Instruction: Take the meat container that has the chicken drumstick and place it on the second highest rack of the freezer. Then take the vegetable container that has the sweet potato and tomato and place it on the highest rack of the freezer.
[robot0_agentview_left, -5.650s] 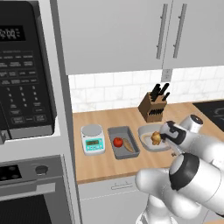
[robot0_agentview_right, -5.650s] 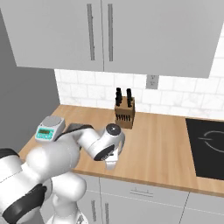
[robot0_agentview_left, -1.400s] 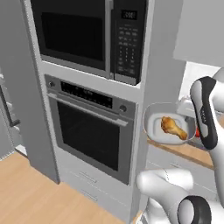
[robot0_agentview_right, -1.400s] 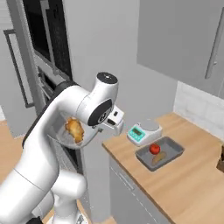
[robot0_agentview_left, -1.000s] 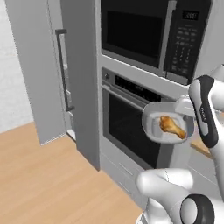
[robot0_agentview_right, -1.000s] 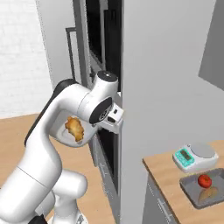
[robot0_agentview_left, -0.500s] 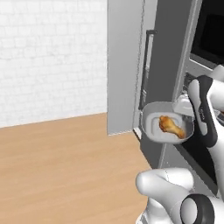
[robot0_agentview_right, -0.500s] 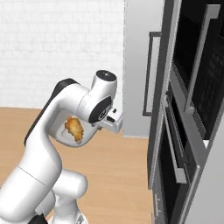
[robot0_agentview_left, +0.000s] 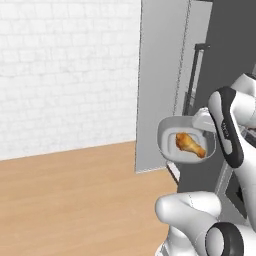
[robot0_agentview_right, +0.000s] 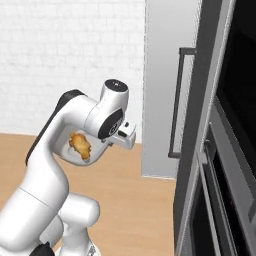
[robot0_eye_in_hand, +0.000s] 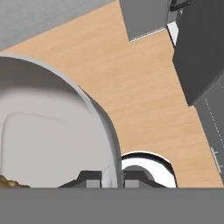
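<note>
The gripper (robot0_eye_in_hand: 113, 178) is clenched on the rim of the meat container (robot0_agentview_left: 170, 136), one finger on each side of the wall as the hand view shows. The container is carried in the air at the end of the raised arm, well above the wooden floor (robot0_agentview_left: 75, 200), with no shelf or worktop under it. It is a pale grey, rounded tub, and the chicken drumstick (robot0_agentview_left: 190, 144) lies inside it, golden-brown, toward the side nearest the gripper. In the right base view the drumstick (robot0_agentview_right: 80, 143) and a part of the container (robot0_agentview_right: 67, 150) peek out from behind the arm's wrist. The tall grey fridge (robot0_agentview_right: 167, 90) stands beyond the container, beside a white brick wall (robot0_agentview_left: 65, 75); its long dark handle (robot0_agentview_right: 177, 100) runs upright, and its door is slightly open.
</note>
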